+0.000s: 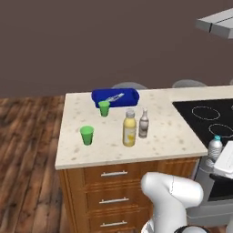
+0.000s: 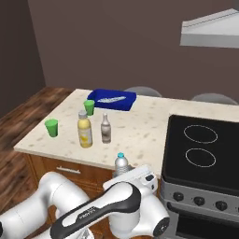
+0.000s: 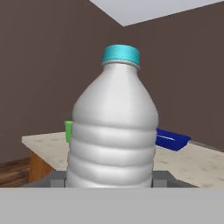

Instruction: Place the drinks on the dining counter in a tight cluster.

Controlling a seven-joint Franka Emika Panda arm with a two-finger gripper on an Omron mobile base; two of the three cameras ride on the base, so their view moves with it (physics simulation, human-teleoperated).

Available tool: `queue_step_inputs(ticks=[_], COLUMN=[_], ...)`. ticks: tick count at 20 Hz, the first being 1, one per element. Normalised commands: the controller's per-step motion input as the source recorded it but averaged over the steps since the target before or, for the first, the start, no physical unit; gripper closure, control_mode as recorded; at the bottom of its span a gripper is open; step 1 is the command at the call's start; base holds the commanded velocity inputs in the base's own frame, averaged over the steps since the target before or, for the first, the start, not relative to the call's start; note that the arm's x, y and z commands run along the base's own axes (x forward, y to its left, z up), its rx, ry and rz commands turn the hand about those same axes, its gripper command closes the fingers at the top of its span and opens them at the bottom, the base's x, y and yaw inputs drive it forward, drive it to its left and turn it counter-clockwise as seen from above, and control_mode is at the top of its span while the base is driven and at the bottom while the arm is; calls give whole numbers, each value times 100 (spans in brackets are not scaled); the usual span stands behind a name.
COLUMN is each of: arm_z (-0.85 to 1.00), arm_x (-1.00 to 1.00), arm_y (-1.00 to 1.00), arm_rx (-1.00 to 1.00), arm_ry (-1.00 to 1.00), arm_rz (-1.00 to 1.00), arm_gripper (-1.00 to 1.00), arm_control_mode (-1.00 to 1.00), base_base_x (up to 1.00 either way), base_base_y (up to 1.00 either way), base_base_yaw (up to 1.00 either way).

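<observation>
Dining counter [image 1: 159, 136] fills mid-frame in the left base view, juice bottle [image 1: 129, 128] and brown bottle [image 1: 144, 123] side by side at center, water bottle [image 1: 215, 148] at the right edge. Right base view: water bottle low center. Hand view: gripper [image 3: 109, 178] is pinching the water bottle dead center.

Toward the left of my left base view I see two green cups: the nearer cup [image 1: 86, 135] sits left of centre, and the farther cup [image 1: 104, 108] stands just above and right of it, right in front of a blue tray [image 1: 124, 97] with a pale utensil [image 1: 113, 98] lying in it. A grey range hood [image 1: 217, 22] juts in at upper right, and wood flooring [image 1: 27, 150] fills the lower left.
</observation>
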Motion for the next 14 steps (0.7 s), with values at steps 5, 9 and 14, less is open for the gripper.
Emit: queue_step_inputs(ticks=[5,9,14], arm_z=[0,0,0], arm_x=[0,0,0], arm_y=[0,0,0], arm_rx=[0,0,0], arm_ry=[0,0,0], arm_rz=[0,0,0], arm_gripper=[100,100,100], arm_control_mode=[100,100,100], base_base_x=[52,61,56], base_base_y=[0,-1,0], base_base_yaw=[3,4,3])
